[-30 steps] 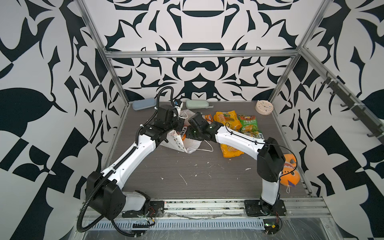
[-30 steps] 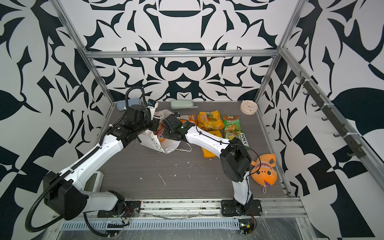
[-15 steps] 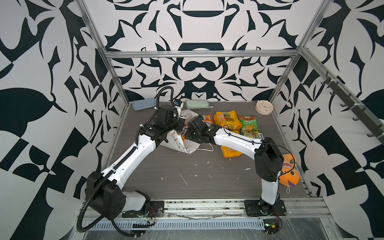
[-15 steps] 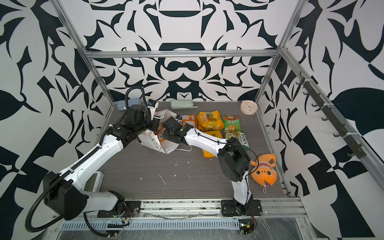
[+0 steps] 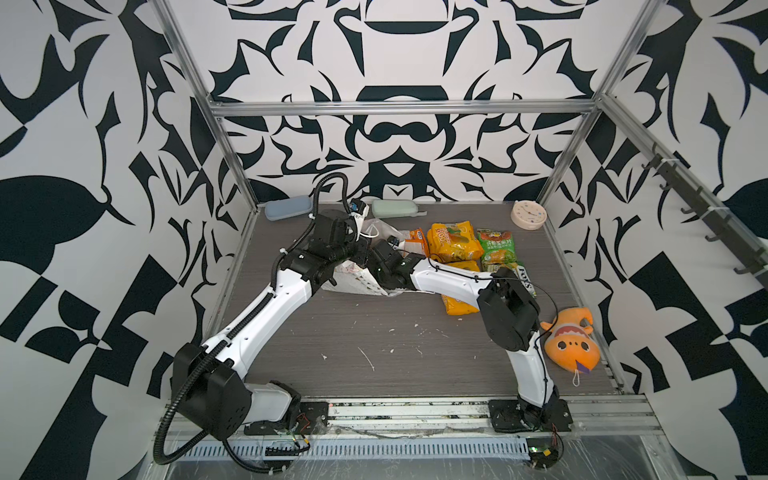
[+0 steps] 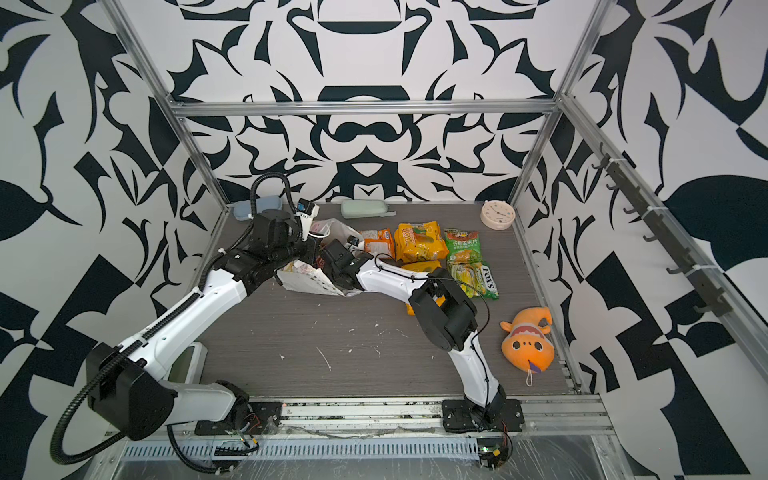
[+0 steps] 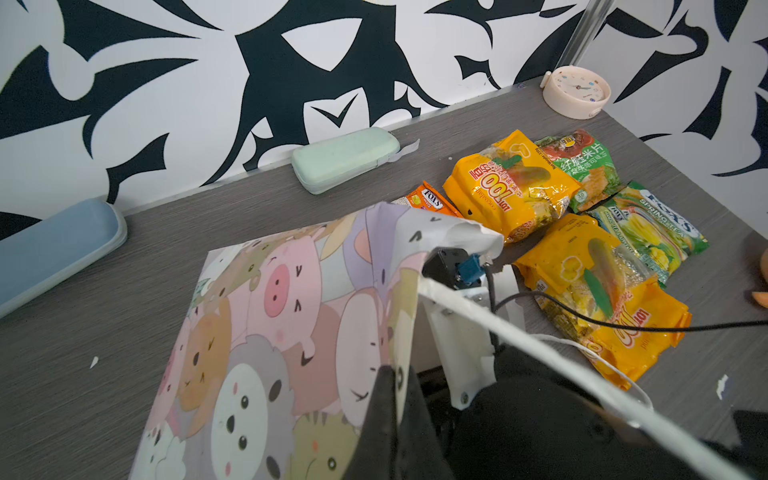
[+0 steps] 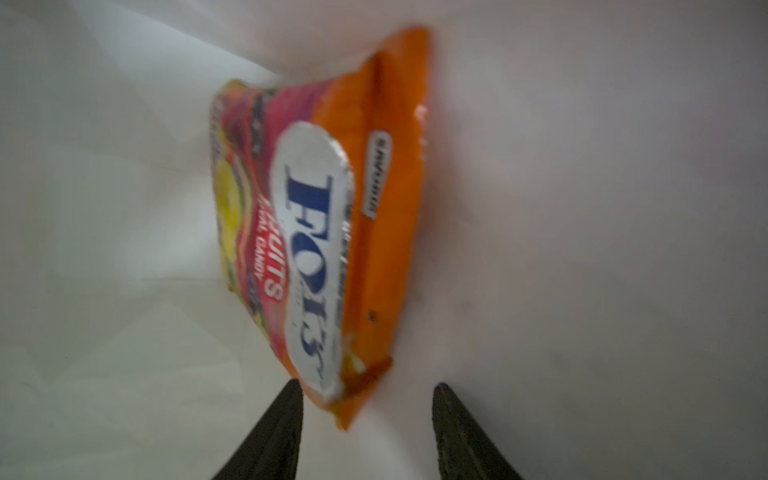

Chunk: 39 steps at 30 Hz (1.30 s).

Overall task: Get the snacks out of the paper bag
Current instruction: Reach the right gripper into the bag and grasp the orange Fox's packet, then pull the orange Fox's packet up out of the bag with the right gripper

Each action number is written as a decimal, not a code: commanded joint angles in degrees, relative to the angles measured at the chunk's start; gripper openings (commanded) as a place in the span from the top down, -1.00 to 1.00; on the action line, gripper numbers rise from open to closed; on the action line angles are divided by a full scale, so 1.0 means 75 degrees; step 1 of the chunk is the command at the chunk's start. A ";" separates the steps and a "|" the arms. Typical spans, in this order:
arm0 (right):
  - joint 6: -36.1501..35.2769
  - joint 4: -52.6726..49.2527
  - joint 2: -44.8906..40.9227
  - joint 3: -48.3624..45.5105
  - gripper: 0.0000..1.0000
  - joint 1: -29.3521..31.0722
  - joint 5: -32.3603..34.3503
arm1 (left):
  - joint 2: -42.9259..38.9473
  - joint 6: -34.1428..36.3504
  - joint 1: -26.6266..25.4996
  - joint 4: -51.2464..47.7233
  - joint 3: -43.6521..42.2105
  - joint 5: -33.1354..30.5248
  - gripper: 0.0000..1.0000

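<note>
a: what is the right gripper [image 8: 370, 384] doing?

b: it's deep inside the paper bag [image 7: 270, 332], jaws about half apart and clamped on nothing. the near corner of a small orange packet [image 8: 332, 208] sits between the fingertips, close to one pad, with a clear gap at the other.

a: is that the last one in there?

b: it's the only one i can see. it stands on edge against the white paper wall, label sideways, slightly blurred. i judge the next move is to close on that corner and draw it out.

a: and the left gripper [image 7: 395, 407]?

b: pinched shut on the bag's rim at the mouth. the bag lies on its side on the table [image 5: 374, 332], and the pinch lifts the upper panel. i think that's so the mouth gapes and the paper doesn't slide while the other arm reaches in.

a: any risk?

b: the film looks thin and crinkly, so a corner grip could slip. the white cord handle [image 7: 540, 345] also runs across the right arm's wrist and might snag on the way out.

a: where are the other snacks?

b: five lie on the table just past the bag's mouth, on the right arm's side: another small orange one [image 7: 428, 199], two larger yellow-orange packets [image 7: 507, 187] and two green packets [image 7: 652, 224], bunched close together, probably for a short carry.
</note>
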 commanded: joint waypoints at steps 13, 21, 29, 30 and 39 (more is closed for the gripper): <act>-0.0206 0.1757 0.1018 0.1157 0.88 -0.0001 0.0131 | -0.0120 -0.0215 0.0017 0.0458 0.0187 0.0276 1.00; -0.0617 0.1813 0.0436 0.0751 1.00 0.0006 0.0118 | 0.0027 -0.0266 0.0016 0.0605 0.0063 0.0133 1.00; -0.0940 0.1872 -0.0121 0.0387 1.00 -0.0003 -0.0016 | 0.0201 -0.0214 0.0017 0.0737 0.0001 -0.0053 1.00; -0.0972 0.1880 -0.0180 0.0364 1.00 0.0004 -0.0032 | 0.0202 -0.0197 0.0017 0.0737 0.0003 -0.0067 1.00; -0.1262 0.1916 -0.0881 -0.0170 1.00 -0.0005 -0.0175 | 0.0241 -0.0168 0.0015 0.0749 -0.0009 -0.0266 1.00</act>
